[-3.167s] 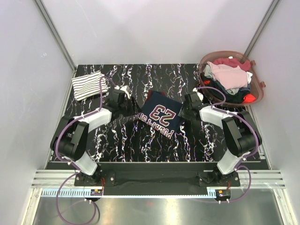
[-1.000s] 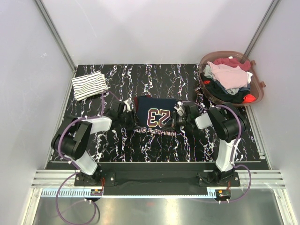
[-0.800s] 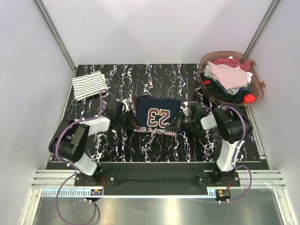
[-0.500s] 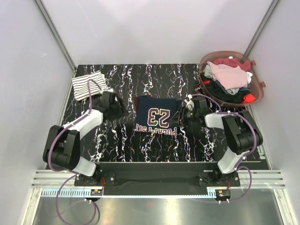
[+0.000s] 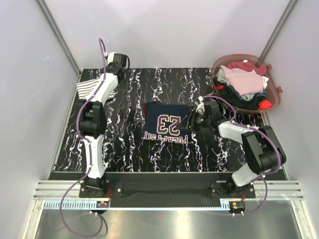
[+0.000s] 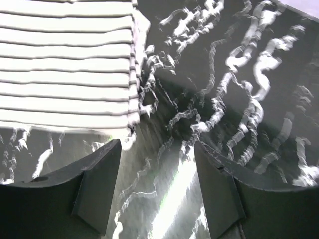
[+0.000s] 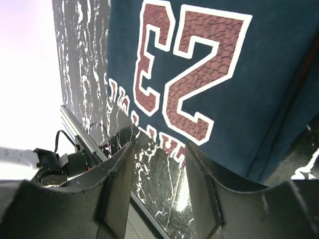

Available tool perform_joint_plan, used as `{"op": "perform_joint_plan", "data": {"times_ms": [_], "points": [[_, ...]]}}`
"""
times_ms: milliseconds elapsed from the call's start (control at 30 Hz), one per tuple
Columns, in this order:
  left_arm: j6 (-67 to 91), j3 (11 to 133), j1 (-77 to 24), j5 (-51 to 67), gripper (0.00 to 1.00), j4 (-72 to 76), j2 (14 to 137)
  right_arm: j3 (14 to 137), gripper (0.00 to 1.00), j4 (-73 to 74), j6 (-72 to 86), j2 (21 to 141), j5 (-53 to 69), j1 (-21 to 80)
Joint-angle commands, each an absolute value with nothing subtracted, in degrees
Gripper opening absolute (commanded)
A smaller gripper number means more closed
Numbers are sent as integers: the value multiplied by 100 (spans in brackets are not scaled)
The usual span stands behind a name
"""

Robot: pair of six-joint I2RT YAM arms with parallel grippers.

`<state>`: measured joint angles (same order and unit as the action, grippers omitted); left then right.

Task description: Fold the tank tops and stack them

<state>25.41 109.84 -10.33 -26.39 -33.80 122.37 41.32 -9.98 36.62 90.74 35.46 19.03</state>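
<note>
Black white-veined desk point(image 5: 164, 82): the folded navy cloth tank top point(image 5: 167, 122) with a red 23 is lying mid-desk. The right end effector point(image 7: 159, 147) is hovering released just off its right edge, so it's nearest. The folded white navy-striped tank top point(image 6: 65, 64) is sitting well left of it, the left end effector point(image 6: 157, 147) gaping empty just beside.

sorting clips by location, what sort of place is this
Probably a lab test cell, not a home: plain white walls on aluminium framing box in a black marbled table, the left arm and right arm are bolted to its near edge, and a basket of clothes sits at one corner.
</note>
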Motion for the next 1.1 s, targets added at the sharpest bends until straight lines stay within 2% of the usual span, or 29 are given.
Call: {"op": "perform_joint_plan", "data": {"times_ms": [0,133,333,467,667,867,1000,1067], "points": [[2075,12372,-958,-3532,66,-4595,13006,4043,52,-1011,3498,8675,3331,1960],[1776,13139,-870,-3822,69,-4816,13709,3990,53,-1055,3498,8604,3331,1960],[1617,13166,-835,-4025,72,-4763,14009,3964,54,-1160,3542,8648,3428,1969],[1705,13315,-756,-3762,72,-4974,14264,3929,54,-1186,3542,8622,3428,1960],[1758,13264,-642,-3419,61,-5221,14344,3920,54,-1178,3533,8578,3410,1969],[1863,13008,-598,-3182,58,-5597,14370,3929,54,-1160,3542,8543,3410,1960],[1855,12692,-571,-2962,45,-5581,14248,3946,54,-1134,3542,8508,3419,1969],[1872,12472,-536,-2831,30,-5511,14142,3938,53,-1108,3542,8482,3410,1969]]}}
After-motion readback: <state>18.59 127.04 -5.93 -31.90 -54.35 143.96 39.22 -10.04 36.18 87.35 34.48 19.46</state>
